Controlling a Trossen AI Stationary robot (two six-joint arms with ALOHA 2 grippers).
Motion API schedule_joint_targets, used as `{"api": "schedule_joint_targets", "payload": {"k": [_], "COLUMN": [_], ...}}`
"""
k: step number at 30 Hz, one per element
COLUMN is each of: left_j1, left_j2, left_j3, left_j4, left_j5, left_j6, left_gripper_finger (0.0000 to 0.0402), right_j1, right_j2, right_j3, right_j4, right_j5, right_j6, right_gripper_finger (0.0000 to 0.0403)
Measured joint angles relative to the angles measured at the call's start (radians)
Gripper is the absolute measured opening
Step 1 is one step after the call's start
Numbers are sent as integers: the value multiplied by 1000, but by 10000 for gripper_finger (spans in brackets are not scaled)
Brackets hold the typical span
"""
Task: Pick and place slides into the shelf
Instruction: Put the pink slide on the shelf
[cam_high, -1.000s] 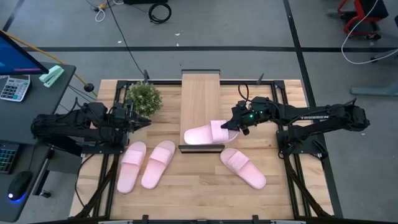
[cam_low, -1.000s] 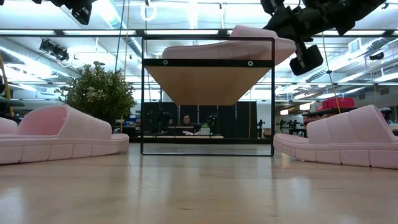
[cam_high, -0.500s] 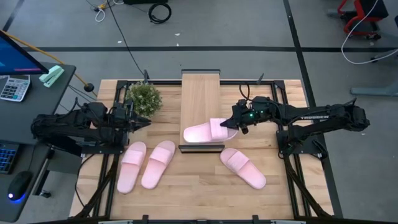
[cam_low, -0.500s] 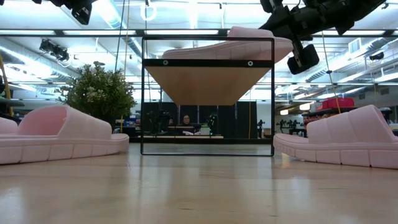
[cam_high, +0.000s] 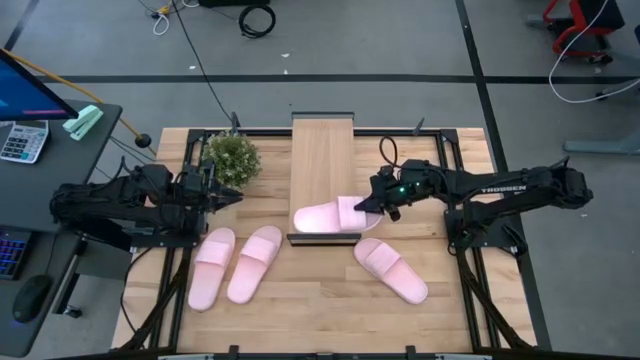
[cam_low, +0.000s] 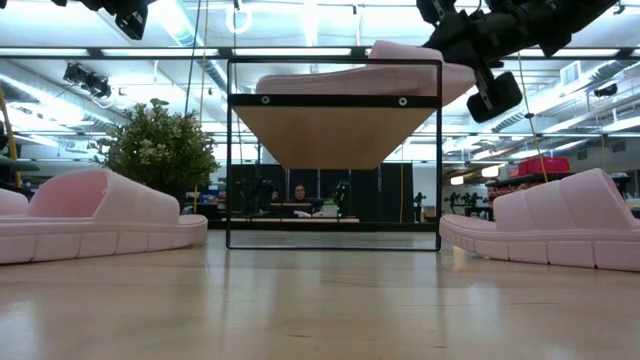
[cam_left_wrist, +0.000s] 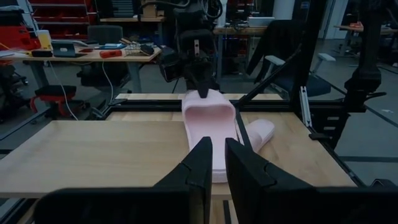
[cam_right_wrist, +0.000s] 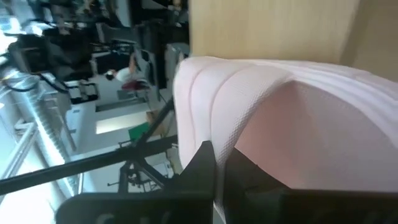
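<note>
The shelf (cam_high: 322, 160) stands mid-table, its long side running from near to far. One pink slide (cam_high: 328, 215) lies across its near end, sole on the plank and toe toward the table's right. My right gripper (cam_high: 376, 205) is shut on that slide's strap. Two more slides (cam_high: 213, 268) (cam_high: 254, 263) lie side by side on the table at near left. A third (cam_high: 391, 269) lies at near right. My left gripper (cam_high: 228, 195) waits at the left beside the plant, level and shut with nothing in it. My right gripper's shut fingertips (cam_left_wrist: 202, 93) pinch the edge of the slide's strap (cam_left_wrist: 208, 101), at the side toward the table's right. The fingers come from the right, slanting down. The strap's edge shows between them. The slide lies flat on the shelf's plank.
A small potted plant (cam_high: 231, 155) stands at far left, just beyond my left gripper. Black frame rails (cam_high: 470, 250) run along the table's edges. Bare wood lies near the front edge (cam_high: 320, 320). A desk with a calculator (cam_high: 20, 140) stands off the table's left.
</note>
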Motion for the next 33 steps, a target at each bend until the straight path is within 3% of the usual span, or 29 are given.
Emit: {"api": "schedule_joint_targets", "payload": {"k": [7,33], "left_j1": [0,0], "left_j2": [0,0], "left_j3": [0,0], "left_j4": [-3,-7], "left_j5": [0,0], "left_j6": [-2,-3], "left_gripper_finger": [48,48], "right_j1": [21,-9], "right_j2": [42,-23], "right_j3": [0,0], "right_j4": [6,-82], "right_j5": [-9,6], "right_j6": [1,27], "right_gripper_finger": [10,169]}}
